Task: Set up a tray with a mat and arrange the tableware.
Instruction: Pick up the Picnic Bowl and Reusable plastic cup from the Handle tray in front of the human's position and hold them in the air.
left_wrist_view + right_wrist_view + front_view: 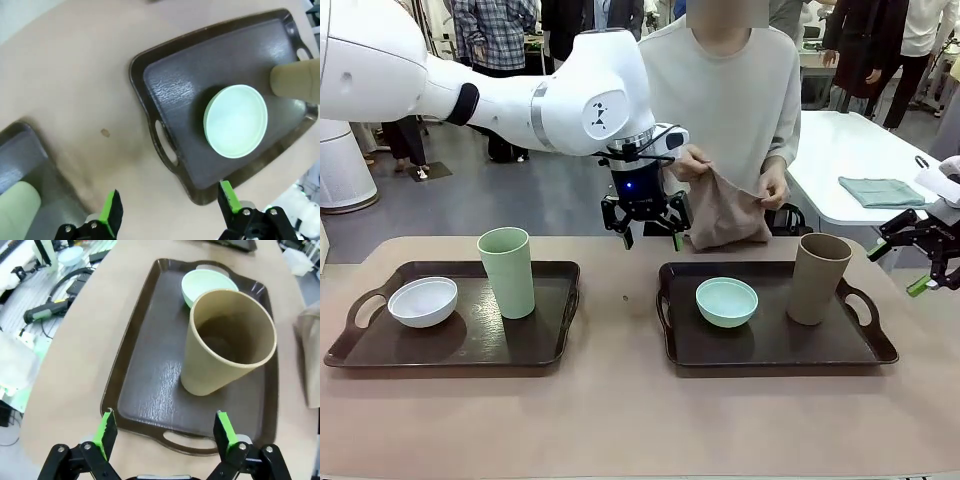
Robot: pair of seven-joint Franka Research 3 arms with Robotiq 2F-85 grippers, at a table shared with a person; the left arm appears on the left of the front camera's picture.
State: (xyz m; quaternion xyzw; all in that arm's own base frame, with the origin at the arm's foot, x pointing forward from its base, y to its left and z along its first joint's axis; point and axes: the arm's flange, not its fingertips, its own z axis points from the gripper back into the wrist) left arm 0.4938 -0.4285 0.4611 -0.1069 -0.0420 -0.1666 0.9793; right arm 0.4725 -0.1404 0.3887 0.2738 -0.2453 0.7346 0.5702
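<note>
Folded tan cloth mat (728, 215) in person's hands (688, 165) at 12 o'clock of dark brown tray (770, 350) carrying mint green bowl (726, 301) and tall brown cup (817, 278); left gripper (652, 238) beside it and right gripper (164, 426) both gape empty; laid now, mat likely rucks over dishes.

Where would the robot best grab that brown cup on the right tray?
Probably around the upper wall of the brown cup, from the right, with the right hand. It stands upright, has no handle, and the mint green bowl sits to its left, leaving the right side free.
</note>
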